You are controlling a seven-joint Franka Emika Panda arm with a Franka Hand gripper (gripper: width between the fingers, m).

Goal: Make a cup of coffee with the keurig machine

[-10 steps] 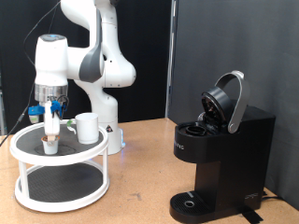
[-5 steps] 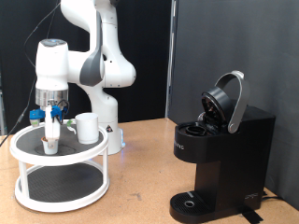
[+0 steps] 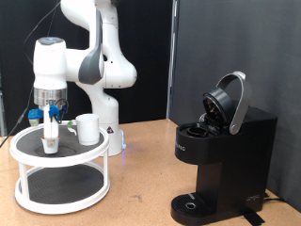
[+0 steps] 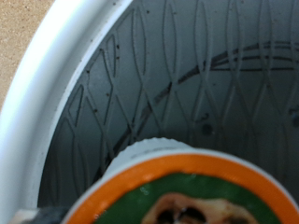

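Gripper [image 3: 50, 132] lowered slightly since earlier frames, pod [image 3: 49, 143] with it above upper shelf of white two-tier round rack [image 3: 58, 168]. Fingers closed on pod; wrist view fills with pod lid [image 4: 187, 201], orange ring, green centre, over black mesh shelf [image 4: 206, 84]. Cup [image 3: 87, 128] on same shelf, upright, just beside gripper at 3 o'clock. Keurig machine [image 3: 221, 160] well apart at 3 o'clock of rack, lid [image 3: 229, 102] hinged open, drip base [image 3: 193, 204] bare. White robot arm [image 3: 89, 56] behind rack.
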